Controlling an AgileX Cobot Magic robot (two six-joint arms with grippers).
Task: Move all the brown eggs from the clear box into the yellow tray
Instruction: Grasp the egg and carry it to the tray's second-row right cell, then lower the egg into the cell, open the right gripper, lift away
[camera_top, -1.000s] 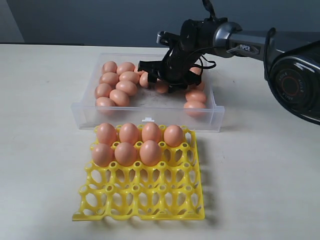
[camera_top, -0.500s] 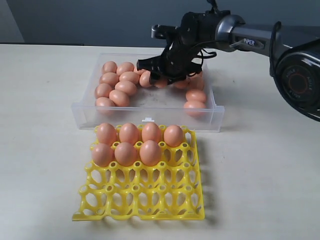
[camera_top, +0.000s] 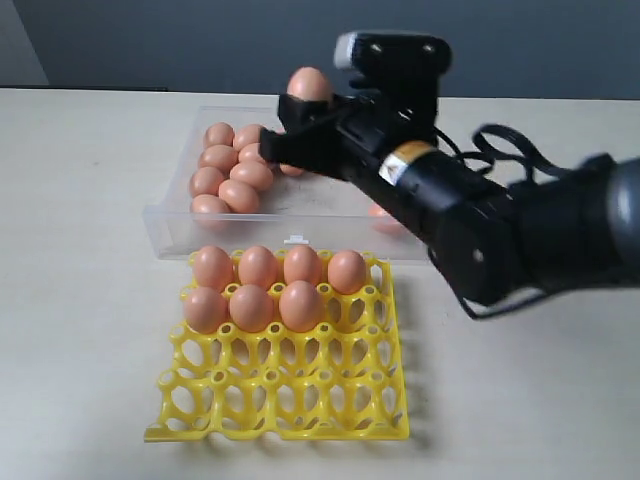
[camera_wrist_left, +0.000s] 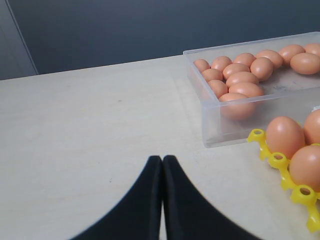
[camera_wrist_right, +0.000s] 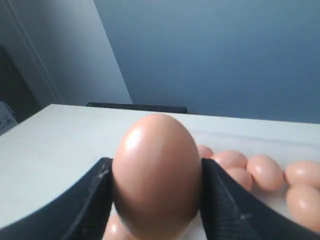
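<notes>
**Item: held egg** (camera_wrist_right: 156, 165). One of the brown eggs, smooth matte orange-tan oval. It is clamped across its widest part between the black padded fingers of the right gripper (camera_wrist_right: 157, 197) and held in the air above the far side of the clear box (camera_top: 300, 225).

**Handling (judged):** light, rigid thin shell, brittle and rounded, so likely to slip or crack under a hard squeeze. It is best taken at the waist, as it is here, with gentle pressure.

**Brown eggs, loose** (camera_top: 235, 165). These are clustered in the box, mostly at its left end.

**Clear box.** Transparent hard plastic with low walls, lying toward the far edge of the tabletop (camera_top: 80, 300).

**Yellow tray** (camera_top: 290, 400). Glossy stiff plastic lattice of round cups and pegs, just in front of the box. Seven eggs are seated in it: four in the far row and three in the next. The near rows are empty.

**Left gripper** (camera_wrist_left: 162, 170). Jaws are pressed together on nothing, over bare tabletop to the left of the box.
</notes>
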